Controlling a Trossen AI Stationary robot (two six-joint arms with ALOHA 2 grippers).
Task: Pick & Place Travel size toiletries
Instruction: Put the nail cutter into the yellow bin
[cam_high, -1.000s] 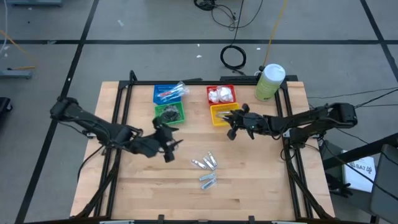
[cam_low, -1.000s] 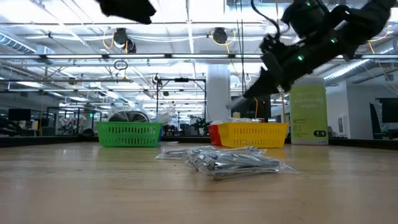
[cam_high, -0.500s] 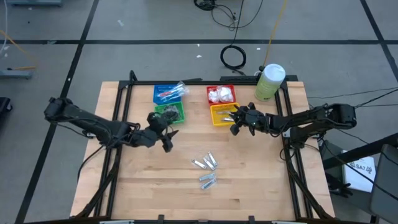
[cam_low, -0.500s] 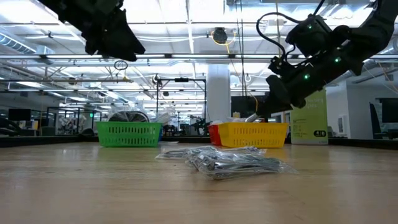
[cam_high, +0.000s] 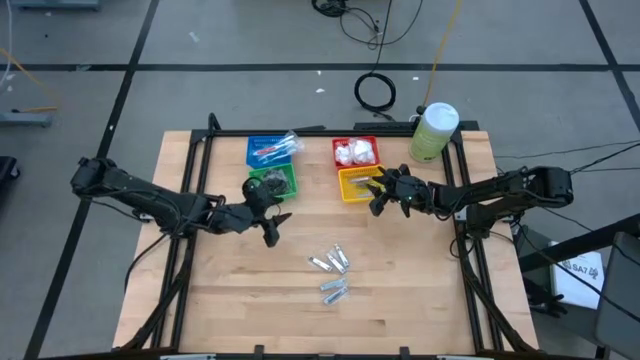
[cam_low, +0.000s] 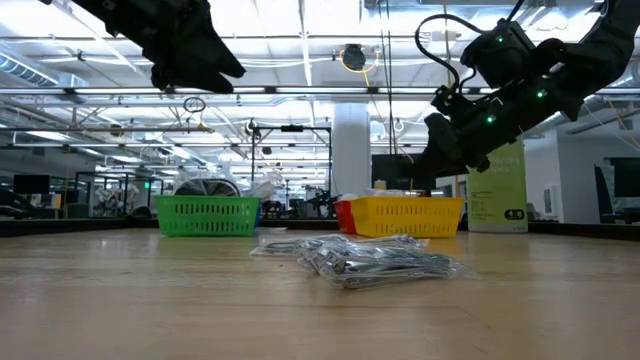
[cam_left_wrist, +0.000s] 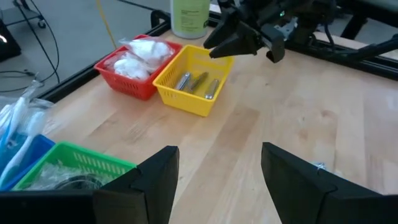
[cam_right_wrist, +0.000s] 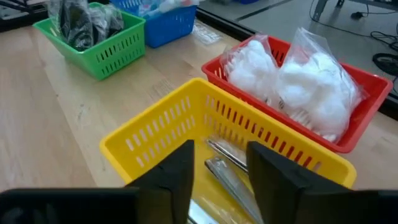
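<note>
Small silver tubes (cam_right_wrist: 225, 167) in clear wrap lie inside the yellow basket (cam_right_wrist: 149, 140); both wrist views show them below the right gripper (cam_right_wrist: 219, 163), jaws parted, empty. Left gripper (cam_left_wrist: 219, 163) jaws likewise apart, holding nothing.

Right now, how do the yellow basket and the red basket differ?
The yellow basket holds small silver tubes; the red basket holds white puffy packets. The right gripper hangs over the yellow one; nothing hangs over the red. Both are small slatted baskets, side by side.
</note>
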